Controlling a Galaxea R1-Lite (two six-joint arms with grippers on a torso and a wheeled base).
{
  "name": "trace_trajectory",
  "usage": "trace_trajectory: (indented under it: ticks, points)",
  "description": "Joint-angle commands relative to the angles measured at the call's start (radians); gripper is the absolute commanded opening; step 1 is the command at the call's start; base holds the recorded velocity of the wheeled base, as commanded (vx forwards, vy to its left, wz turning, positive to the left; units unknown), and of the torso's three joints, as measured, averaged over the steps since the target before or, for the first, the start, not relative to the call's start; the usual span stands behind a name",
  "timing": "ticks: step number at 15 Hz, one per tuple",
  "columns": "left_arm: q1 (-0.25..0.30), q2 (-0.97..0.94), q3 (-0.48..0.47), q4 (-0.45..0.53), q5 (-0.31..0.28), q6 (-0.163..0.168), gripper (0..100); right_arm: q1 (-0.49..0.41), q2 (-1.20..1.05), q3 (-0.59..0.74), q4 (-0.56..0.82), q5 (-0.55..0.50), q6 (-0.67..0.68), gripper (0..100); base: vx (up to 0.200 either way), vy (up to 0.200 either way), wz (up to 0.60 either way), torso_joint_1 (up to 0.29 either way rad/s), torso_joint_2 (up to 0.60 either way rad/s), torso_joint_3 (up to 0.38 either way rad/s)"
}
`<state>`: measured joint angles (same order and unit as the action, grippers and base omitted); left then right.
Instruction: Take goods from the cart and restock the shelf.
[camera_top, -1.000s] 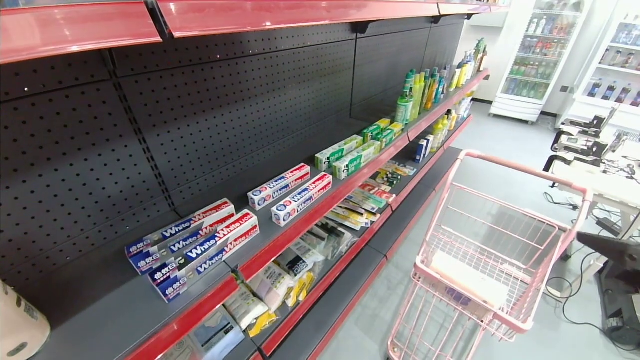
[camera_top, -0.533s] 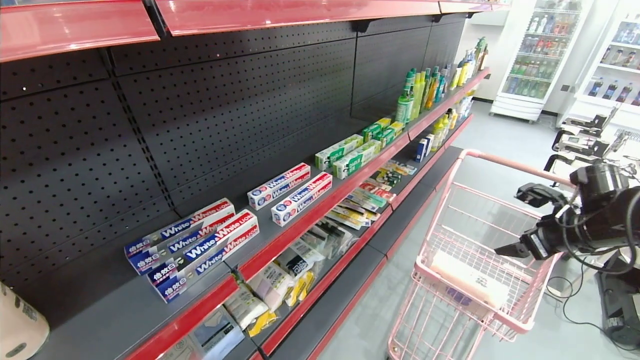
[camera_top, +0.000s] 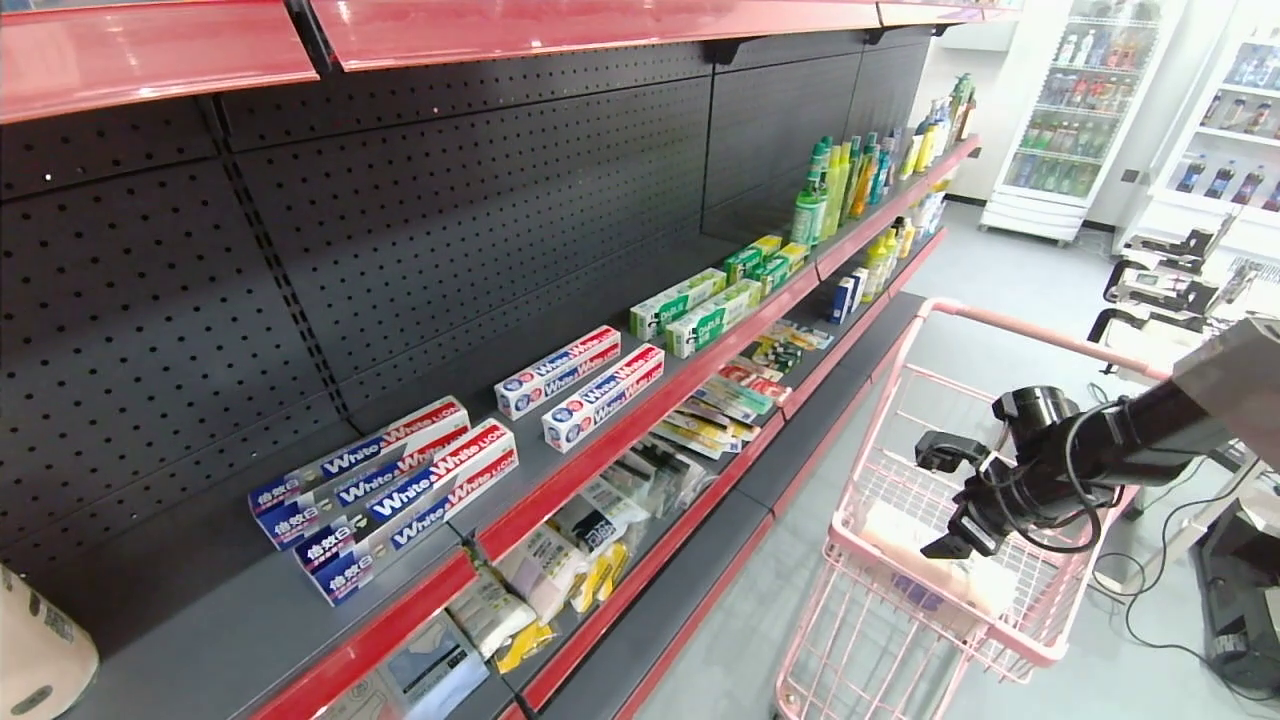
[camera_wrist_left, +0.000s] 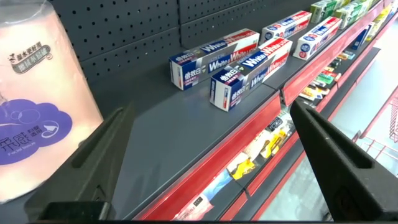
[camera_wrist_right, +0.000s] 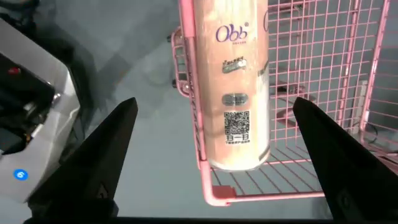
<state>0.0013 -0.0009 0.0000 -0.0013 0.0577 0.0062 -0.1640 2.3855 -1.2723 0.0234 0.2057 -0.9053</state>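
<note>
Left gripper (camera_wrist_left: 211, 168) hangs low over the bare grey board of the shelf (camera_wrist_left: 174, 137). Its fingers are spread wide with nothing between them. One roll (camera_wrist_left: 31, 93) in pink wrap stands upright on that board, just beside one finger (camera_wrist_left: 115, 155). I cannot tell if they touch. In the head view the same roll (camera_top: 40, 640) sits at the near end of the shelf.

Right gripper (camera_top: 945, 495) hangs over the basket of the pink cart (camera_top: 1050, 345), fingers apart, holding nothing. One long pack (camera_wrist_right: 230, 87) lies flat on the basket wire below it. The right wrist view shows the pack lined up with the gap between the fingers and its end at the basket rim. The head view shows it as a pale slab (camera_top: 890, 525), partly hidden by the gripper. Wire walls stand around the pack on every side.

Farther along the shelf I count four toothpaste boxes (camera_top: 400, 480) in two pairs, all lying flat near the red front lip. The left wrist view shows the end face of the near pair. Past them lie two long green boxes (camera_top: 690, 310), then smaller green ones I cannot count. A row of bottles (camera_top: 830, 190) stands beyond those.

On the board below, packets (camera_top: 560, 560) lie in a loose row, and I cannot count them. Two glass-door coolers (camera_top: 1070, 120) stand at the far wall.
</note>
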Motion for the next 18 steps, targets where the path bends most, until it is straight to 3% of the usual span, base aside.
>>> trace_trajectory:
  ticks: [1, 10, 18]
  points:
    - [0.000, 0.001, 0.000, 0.000, 0.002, 0.000, 100, -0.008, 0.043, -0.032, 0.001, -0.008, -0.038, 100, 0.000, 0.000, 0.00, 0.000, 0.00, 0.000]
    - [0.000, 0.001, 0.000, 0.000, 0.001, 0.000, 100, -0.008, 0.058, -0.041, 0.001, -0.011, -0.047, 100, 0.000, 0.000, 0.00, 0.000, 0.00, 0.000]
    - [0.000, 0.001, 0.000, 0.000, 0.001, 0.000, 100, -0.017, 0.061, -0.051, 0.001, -0.012, -0.049, 100, 0.000, 0.000, 0.00, -0.080, 0.17, 0.090]
